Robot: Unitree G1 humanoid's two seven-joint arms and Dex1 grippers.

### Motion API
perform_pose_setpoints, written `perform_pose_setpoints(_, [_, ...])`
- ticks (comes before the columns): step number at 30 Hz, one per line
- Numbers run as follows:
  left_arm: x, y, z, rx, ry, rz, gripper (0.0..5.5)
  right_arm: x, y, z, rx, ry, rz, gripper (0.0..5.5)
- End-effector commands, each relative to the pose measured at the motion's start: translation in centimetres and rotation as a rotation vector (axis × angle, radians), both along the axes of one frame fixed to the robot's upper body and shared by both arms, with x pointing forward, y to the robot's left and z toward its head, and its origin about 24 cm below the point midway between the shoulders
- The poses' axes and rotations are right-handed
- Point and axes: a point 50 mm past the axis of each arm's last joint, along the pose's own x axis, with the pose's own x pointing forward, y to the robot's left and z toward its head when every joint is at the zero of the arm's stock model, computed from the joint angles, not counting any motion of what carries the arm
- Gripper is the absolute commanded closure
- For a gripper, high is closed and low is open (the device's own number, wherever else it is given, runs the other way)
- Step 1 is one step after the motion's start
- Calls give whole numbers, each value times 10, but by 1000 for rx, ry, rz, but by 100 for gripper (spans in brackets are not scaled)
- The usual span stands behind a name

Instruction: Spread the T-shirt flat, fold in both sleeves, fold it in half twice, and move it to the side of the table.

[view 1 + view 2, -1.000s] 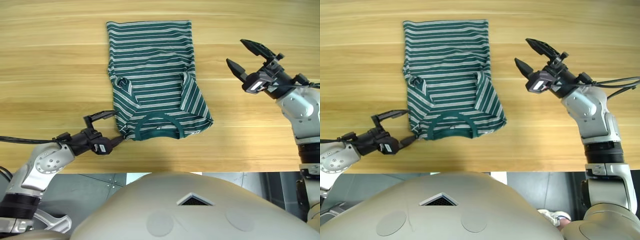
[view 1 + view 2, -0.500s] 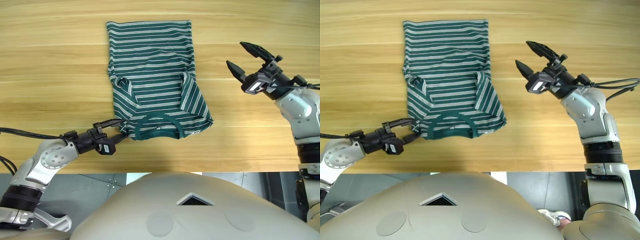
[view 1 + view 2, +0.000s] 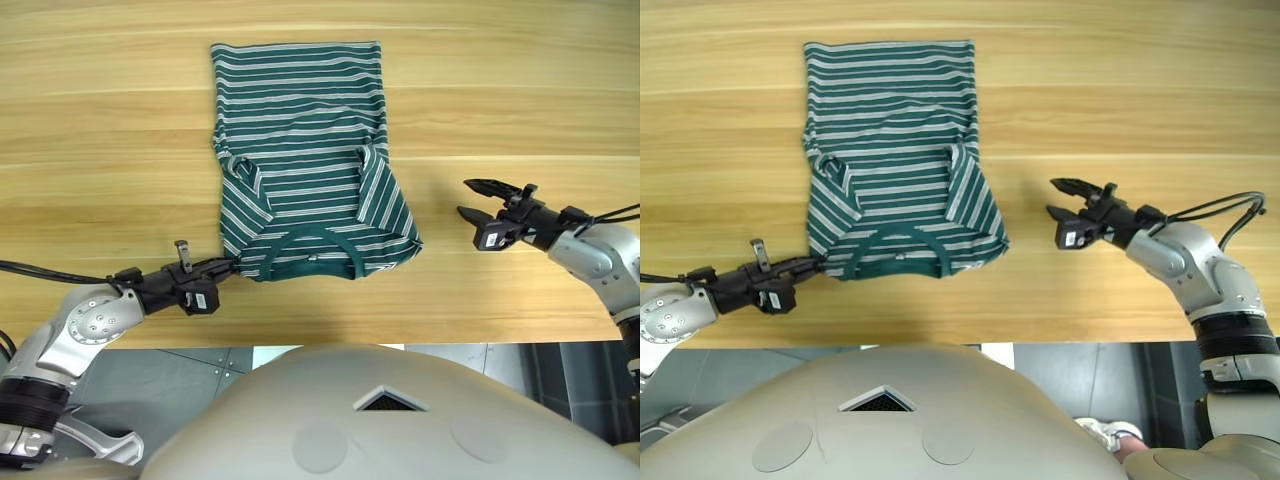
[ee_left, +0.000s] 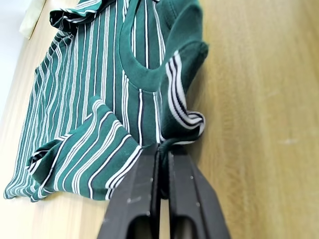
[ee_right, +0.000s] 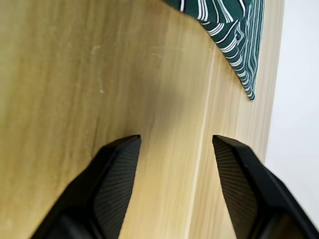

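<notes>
The left gripper [image 3: 224, 267] lies low at the table's near edge, its fingers pressed together on the near left shoulder corner of the T-shirt [image 3: 300, 150]. The left wrist view shows only a small bunched tip of cloth between them. That bite looks shallow: a quick pull could slip the knit free. A lift from this one corner would likely drag the folded-in left sleeve [image 3: 243, 172] open and skew the stack.

The T-shirt lies in the middle of the table, hem away from the robot and collar [image 3: 305, 262] toward it. It is soft, dark green jersey with thin white stripes, and its ribbed neckband is plain green. With both sleeves turned in, it makes a long, roughly rectangular shape that flares a little at the shoulders. The layers are limp and puckered along the sleeve folds, so they will probably shift rather than hold a crease.

To the right, the right gripper [image 3: 468, 198] hovers just above the wood, fingers apart, holding nothing. It sits beside the near right corner [image 3: 412, 240] of the shirt but apart from it. That corner lies flat, so the hard black fingertips may catch only the top layer or scrape the board. If the two sides rise unevenly, the half-fold will probably land crooked.

The wooden table [image 3: 520, 80] is smooth, pale and planked, offering little friction to keep the cloth in place.
</notes>
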Motion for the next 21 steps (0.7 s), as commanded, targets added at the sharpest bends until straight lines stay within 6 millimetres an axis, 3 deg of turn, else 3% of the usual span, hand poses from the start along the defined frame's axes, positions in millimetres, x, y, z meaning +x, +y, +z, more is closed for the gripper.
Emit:
perform_pose_setpoints(1, [3,0,-2,31,-1,8,548,-25,16,-23,-58,130,114,280])
perform_pose_setpoints(9, [7,-3,0,17,-24,21,548,-64,34,-14,-6,213,224,280])
perform_pose_setpoints(14, [8,-3,-1,18,-31,32,548,-62,37,-2,-2,212,243,280])
perform_pose_setpoints(21, [11,-6,-5,4,-38,35,548,-46,48,-9,19,189,257,280])
